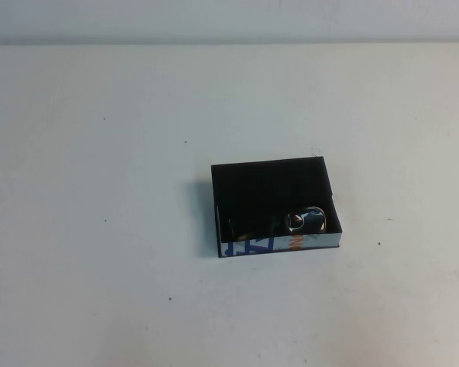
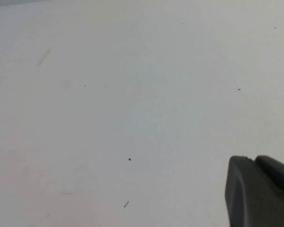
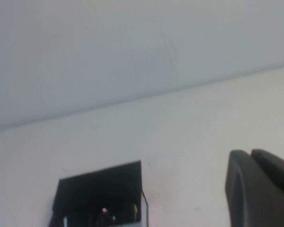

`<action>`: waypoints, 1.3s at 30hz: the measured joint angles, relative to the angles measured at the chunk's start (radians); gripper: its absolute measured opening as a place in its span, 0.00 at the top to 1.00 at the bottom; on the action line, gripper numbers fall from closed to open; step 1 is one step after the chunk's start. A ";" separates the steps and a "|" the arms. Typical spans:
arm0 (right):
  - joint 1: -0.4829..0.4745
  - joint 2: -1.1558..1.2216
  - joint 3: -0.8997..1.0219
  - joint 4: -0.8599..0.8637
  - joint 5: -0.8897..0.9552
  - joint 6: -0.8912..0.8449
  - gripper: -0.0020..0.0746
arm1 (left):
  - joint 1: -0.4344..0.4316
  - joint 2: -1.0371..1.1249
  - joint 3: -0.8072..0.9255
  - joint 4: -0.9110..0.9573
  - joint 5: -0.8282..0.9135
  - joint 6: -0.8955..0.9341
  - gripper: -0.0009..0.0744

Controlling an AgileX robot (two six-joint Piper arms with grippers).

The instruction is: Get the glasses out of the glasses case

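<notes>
The glasses case (image 1: 271, 187) is an open, shallow black box lying right of the table's centre, its white printed side facing me. The dark glasses (image 1: 306, 220) lie inside along the near wall, with one lens glinting at the right end. The case also shows in the right wrist view (image 3: 99, 187), with parts of the glasses (image 3: 105, 215) just visible inside. My right gripper (image 3: 250, 152) is shut and empty, well short of the case. My left gripper (image 2: 253, 158) is shut and empty over bare table. Neither arm shows in the high view.
The white table (image 1: 99, 229) carries only small dark specks around the case. A pale wall (image 3: 132, 47) rises behind the table's far edge.
</notes>
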State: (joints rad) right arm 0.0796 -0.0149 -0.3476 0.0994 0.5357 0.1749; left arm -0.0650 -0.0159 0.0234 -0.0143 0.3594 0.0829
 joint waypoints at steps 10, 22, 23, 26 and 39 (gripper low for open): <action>0.000 0.081 -0.109 0.035 0.015 -0.011 1.00 | 0.000 0.000 0.000 0.000 0.000 0.000 0.99; 0.084 0.782 -0.519 0.055 0.314 -0.460 1.00 | 0.000 0.000 0.000 0.000 0.000 0.000 0.99; 0.112 0.848 -0.573 0.055 0.366 -0.509 1.00 | 0.000 0.000 0.000 0.000 0.000 0.000 0.99; 0.197 1.043 -0.713 0.011 0.497 -0.640 1.00 | 0.000 0.000 0.000 0.000 0.000 0.000 0.99; 0.397 1.648 -1.133 -0.068 0.688 -1.119 0.94 | 0.000 0.000 0.000 0.000 0.000 0.000 0.99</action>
State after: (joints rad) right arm 0.4761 1.6335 -1.4809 0.0312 1.2240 -0.9442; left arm -0.0650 -0.0159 0.0234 -0.0143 0.3594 0.0829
